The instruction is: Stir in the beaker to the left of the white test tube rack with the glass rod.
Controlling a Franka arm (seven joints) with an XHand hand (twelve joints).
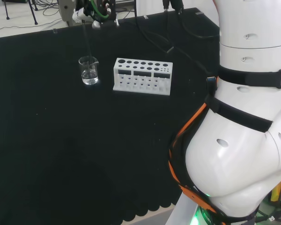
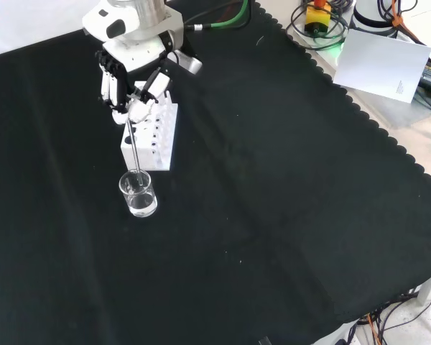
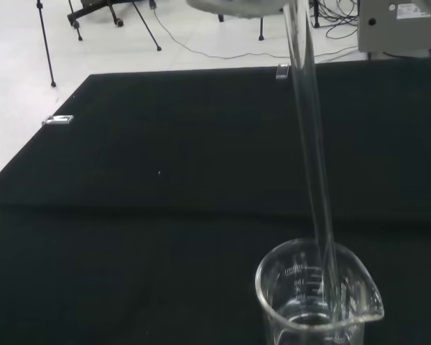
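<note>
Hand (image 2: 133,75) hangs above the tabletop (image 2: 273,215) near its far edge in the front view, fingers (image 2: 109,86) curled round the top of the glass rod (image 2: 133,144), pinching it. Rod runs down from the hand, slightly tilted, lower end inside the beaker (image 2: 138,194). Wrist view: rod (image 3: 312,165) passes the beaker (image 3: 316,295) rim and reaches down toward the bottom; a little clear liquid sits low in the beaker, spout on one side. Head view: beaker (image 1: 88,70) stands on the black cloth toward the far left part of the tabletop (image 1: 61,150), just to the left of the white test tube rack (image 1: 143,76), apart from it, not touching. Rod (image 1: 87,40) shows as a thin line rising from the beaker to the hand (image 1: 97,10) at the far edge. Front view: rack (image 2: 152,136) sits behind the beaker, under the hand, near but apart. Beaker upright. Arm's white links (image 1: 253,117) fill the right of the head view
</note>
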